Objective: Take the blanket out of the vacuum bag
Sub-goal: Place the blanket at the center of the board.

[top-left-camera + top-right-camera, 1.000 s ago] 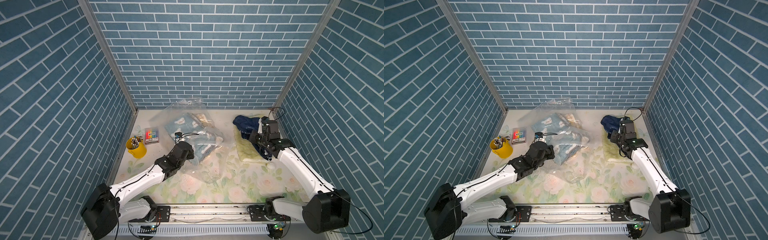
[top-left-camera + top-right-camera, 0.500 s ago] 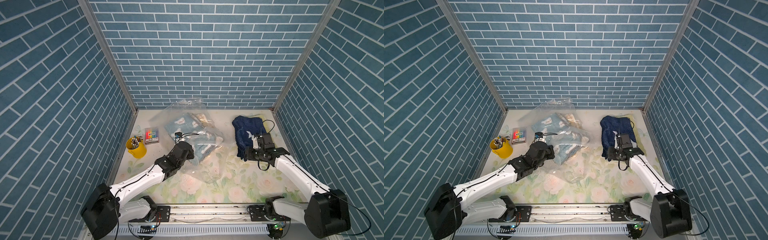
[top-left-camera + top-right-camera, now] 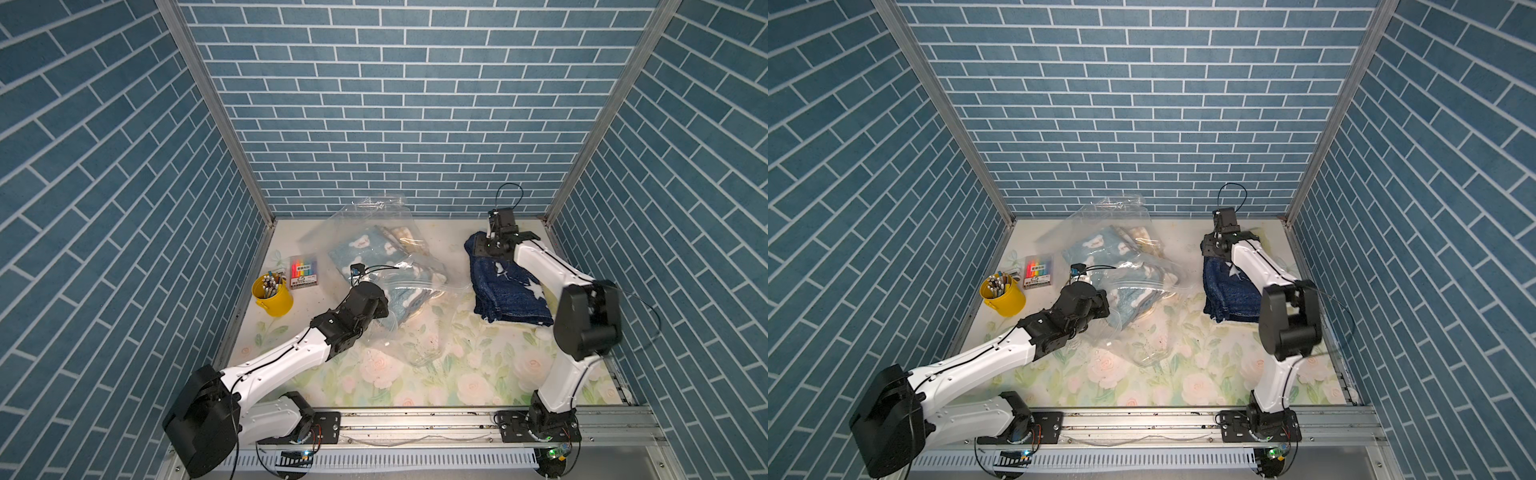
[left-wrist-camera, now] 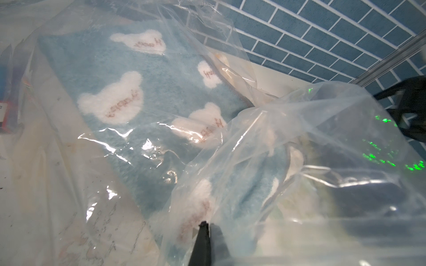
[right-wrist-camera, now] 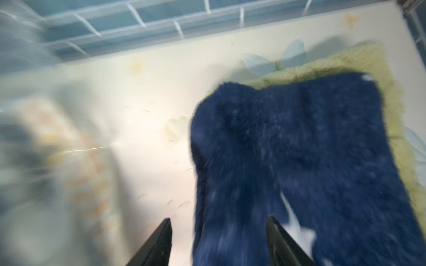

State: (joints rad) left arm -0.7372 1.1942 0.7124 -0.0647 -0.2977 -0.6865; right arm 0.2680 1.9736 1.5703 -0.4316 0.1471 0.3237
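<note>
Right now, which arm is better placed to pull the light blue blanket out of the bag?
Probably the right. The right gripper is open and empty over the navy blanket, which lies outside the bag. The left gripper is shut on the vacuum bag, with the light blue blanket inside.

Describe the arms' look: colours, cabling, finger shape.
Both alike: left arm and right arm have white link shells, black joint housings and thin black cables along them; a cable loop stands over the right wrist. The left gripper and right gripper have slim black tapered fingers.
</note>
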